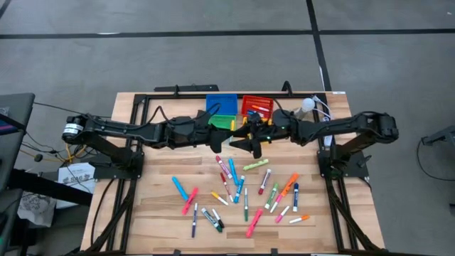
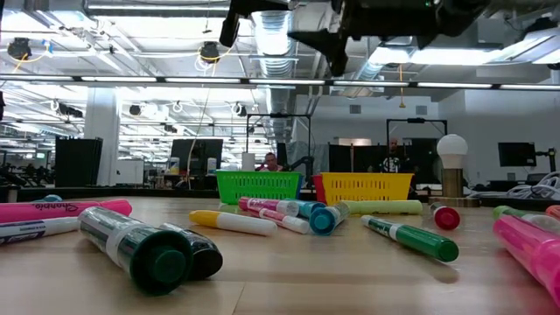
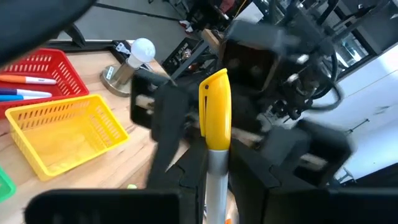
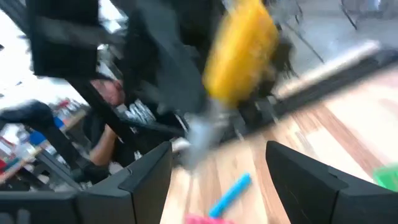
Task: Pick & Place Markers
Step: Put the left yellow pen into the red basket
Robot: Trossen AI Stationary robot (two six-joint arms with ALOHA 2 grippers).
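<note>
My left gripper is shut on a marker with a yellow cap, held in the air above the middle of the table, in front of the bins. My right gripper faces it from the table's right side, open. In the right wrist view the yellow-capped marker shows just beyond the gap between its fingers, untouched. Several other markers lie scattered flat on the wooden table. My left gripper pinches the marker's grey barrel between its two fingers, just below the yellow cap. The fingers come about level from the table's left side. The capped end points up, across the fingers. The marker is lifted clear of the table.
Small bins stand at the table's far edge: blue, green, red with a few markers inside, and yellow. A white bulb on a stand sits at the far right. The markers on the table lie nearer the front edge.
</note>
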